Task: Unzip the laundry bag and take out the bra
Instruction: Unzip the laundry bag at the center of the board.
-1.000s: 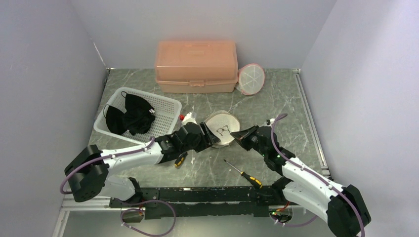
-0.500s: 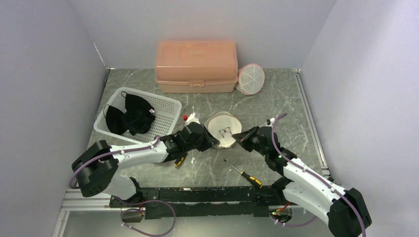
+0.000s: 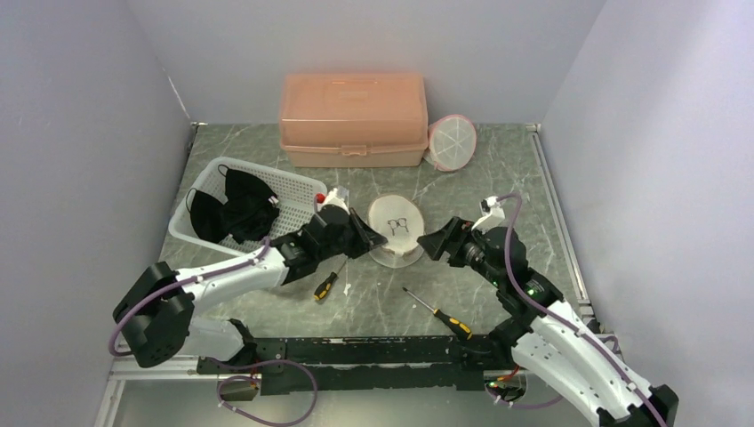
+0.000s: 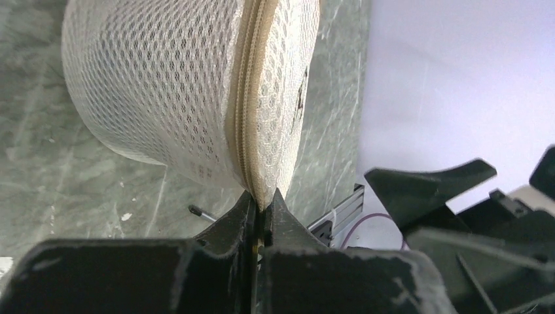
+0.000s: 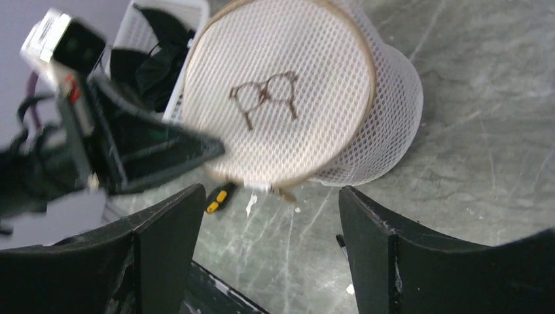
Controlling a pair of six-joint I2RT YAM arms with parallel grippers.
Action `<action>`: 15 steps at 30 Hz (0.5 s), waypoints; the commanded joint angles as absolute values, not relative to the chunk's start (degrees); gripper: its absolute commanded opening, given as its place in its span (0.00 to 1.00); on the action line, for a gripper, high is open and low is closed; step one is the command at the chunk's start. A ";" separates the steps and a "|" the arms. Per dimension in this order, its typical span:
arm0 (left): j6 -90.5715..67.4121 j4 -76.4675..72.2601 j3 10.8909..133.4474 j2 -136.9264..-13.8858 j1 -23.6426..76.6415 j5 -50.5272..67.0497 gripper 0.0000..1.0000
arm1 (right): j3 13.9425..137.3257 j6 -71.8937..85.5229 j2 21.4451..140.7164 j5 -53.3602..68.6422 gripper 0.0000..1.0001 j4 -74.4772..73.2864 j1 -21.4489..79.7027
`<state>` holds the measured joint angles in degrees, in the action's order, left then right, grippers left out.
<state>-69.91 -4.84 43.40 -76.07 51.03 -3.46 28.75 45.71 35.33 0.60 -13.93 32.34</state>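
Left gripper point(image 4: 262, 196) is clenched on the seam of the bag point(image 3: 397, 229), which stands tipped on edge at mid-table, while the right gripper point(image 5: 269, 191) hangs released just beside it, holding nothing. The task looks barely begun: the zipper point(image 4: 245, 98) appears fully closed and no bra shows through the mesh, so unzipping and removal are both left. Since a second ago the hold has swapped: then the right pinched the bag and the left was open, and the bag now stands more upright.
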 commanded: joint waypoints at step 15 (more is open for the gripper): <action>-80.39 2.49 49.66 -77.08 38.32 17.61 0.03 | 25.63 32.55 42.73 12.19 0.62 2.75 36.65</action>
